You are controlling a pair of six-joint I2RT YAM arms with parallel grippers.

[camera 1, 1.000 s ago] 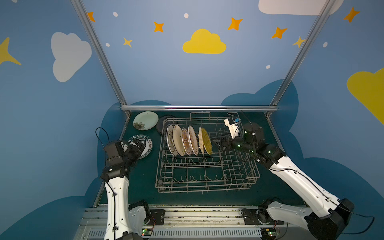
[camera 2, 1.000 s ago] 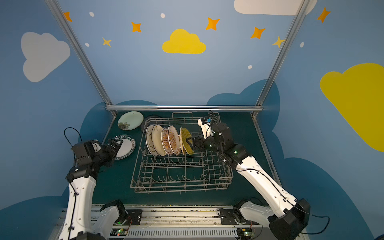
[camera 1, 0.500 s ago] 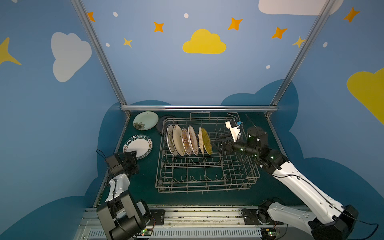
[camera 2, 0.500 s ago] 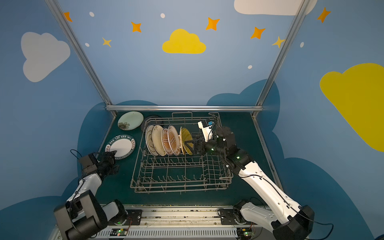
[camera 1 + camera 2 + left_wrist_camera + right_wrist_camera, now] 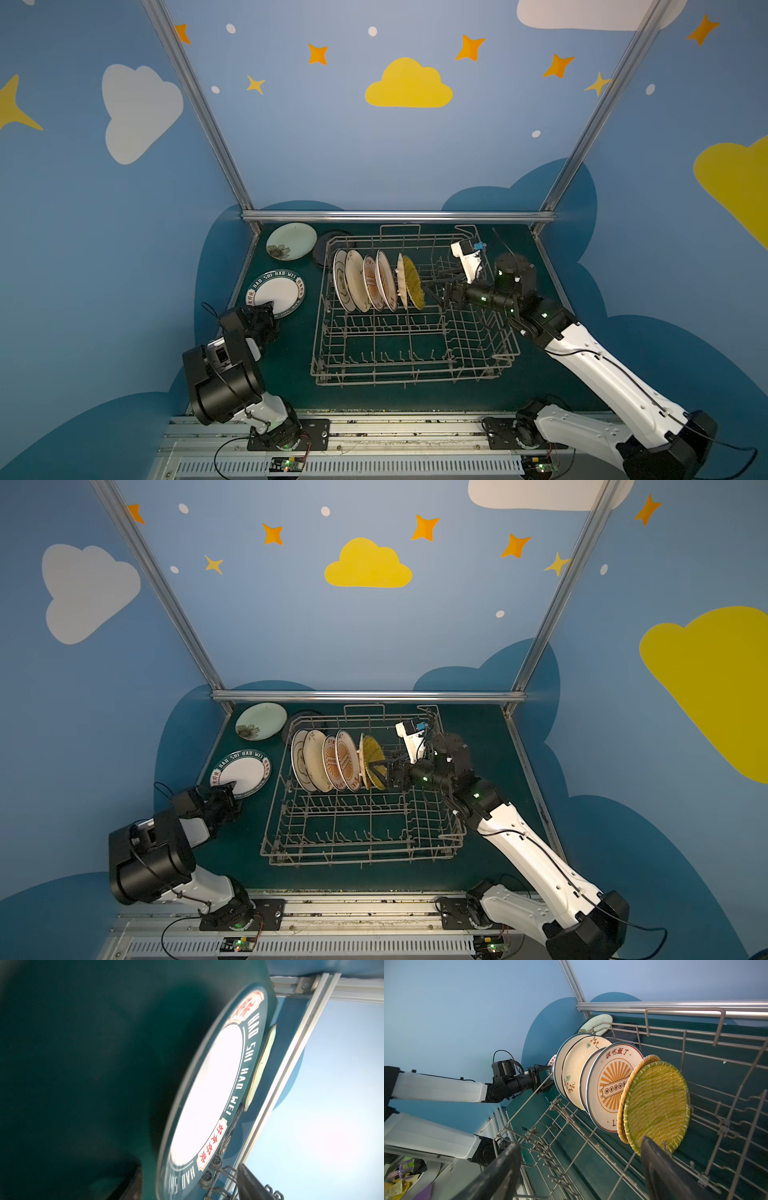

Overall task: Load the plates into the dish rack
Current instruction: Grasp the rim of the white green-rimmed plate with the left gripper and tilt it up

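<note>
The grey wire dish rack (image 5: 409, 380) (image 5: 361, 860) holds several plates on edge in its back row, from cream floral ones through an orange sunburst plate (image 5: 612, 1084) to a yellow woven plate (image 5: 413, 282) (image 5: 656, 1105). A white plate with a dark lettered rim (image 5: 277, 291) (image 5: 207, 1093) lies flat on the table, left of the rack. My left gripper (image 5: 266, 309) (image 5: 191, 1186) is low at its near rim, jaws apart on either side of the rim. My right gripper (image 5: 432, 291) (image 5: 579, 1151) stands open inside the rack, just right of the woven plate and holding nothing.
A pale green floral plate (image 5: 291, 241) and a black plate (image 5: 324, 251) lie flat on the table at the back left, by the rack's corner. Aluminium frame bars (image 5: 395, 216) and blue walls close the table. The arm bases sit on a front rail (image 5: 374, 428).
My left arm has folded down and brought its gripper from above the lettered plate to the plate's near rim, with the jaws narrowing. The right gripper has hardly moved.
</note>
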